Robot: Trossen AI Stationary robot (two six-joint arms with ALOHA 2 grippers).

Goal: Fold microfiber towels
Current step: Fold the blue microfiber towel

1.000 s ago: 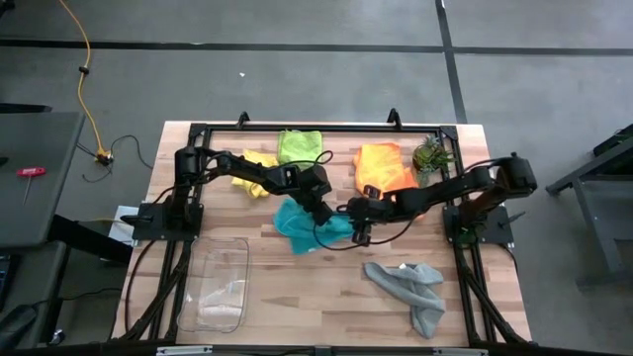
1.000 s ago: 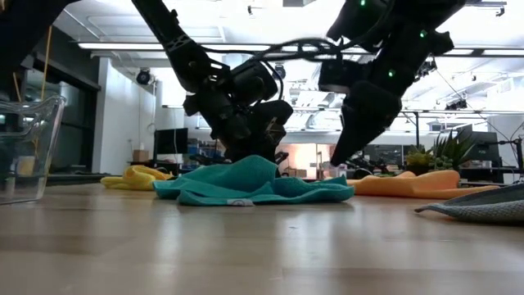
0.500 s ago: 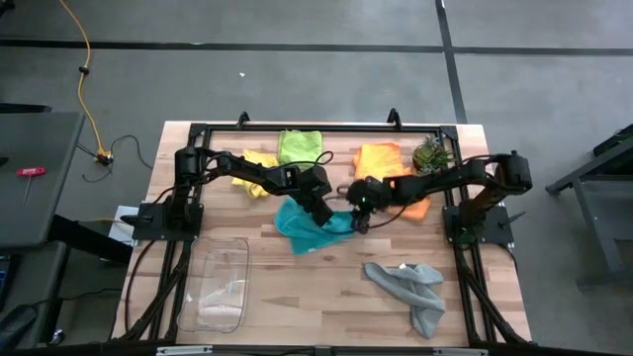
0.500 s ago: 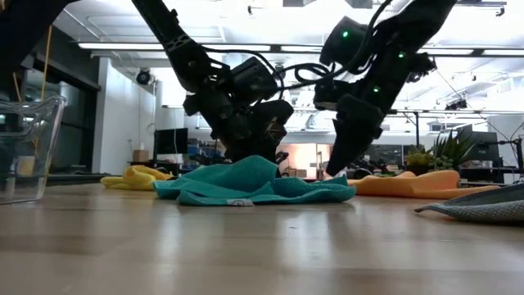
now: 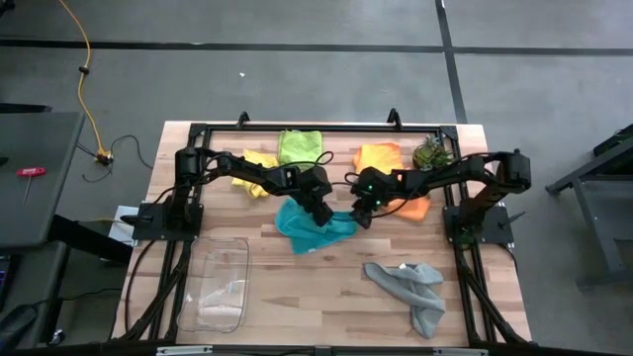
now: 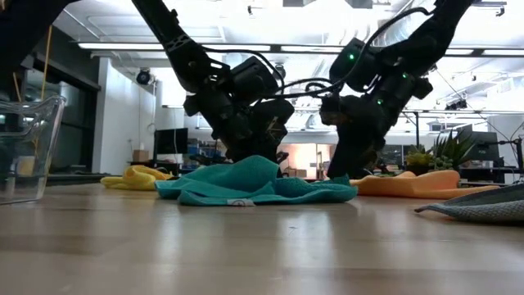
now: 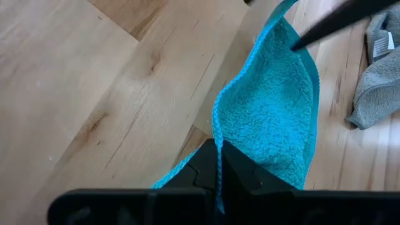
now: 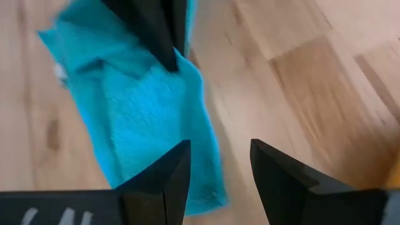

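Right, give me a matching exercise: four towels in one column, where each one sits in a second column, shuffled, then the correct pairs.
Towels:
1. teal towel
2. grey towel
3. lime green towel
4. orange towel

Places:
A. far edge of the table, next to the yellow towel
B. near right part of the table, lying alone
C. mid-table, pinched by the left claw, right claw open beside it
D. far right, beside the small plant

Pairs: 1-C, 2-B, 3-A, 4-D

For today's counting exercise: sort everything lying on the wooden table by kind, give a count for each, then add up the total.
Soft microfiber towels: 5 (yellow, lime green, orange, teal, grey)
Clear plastic tray: 1
Small spiky green plant: 1
Total: 7
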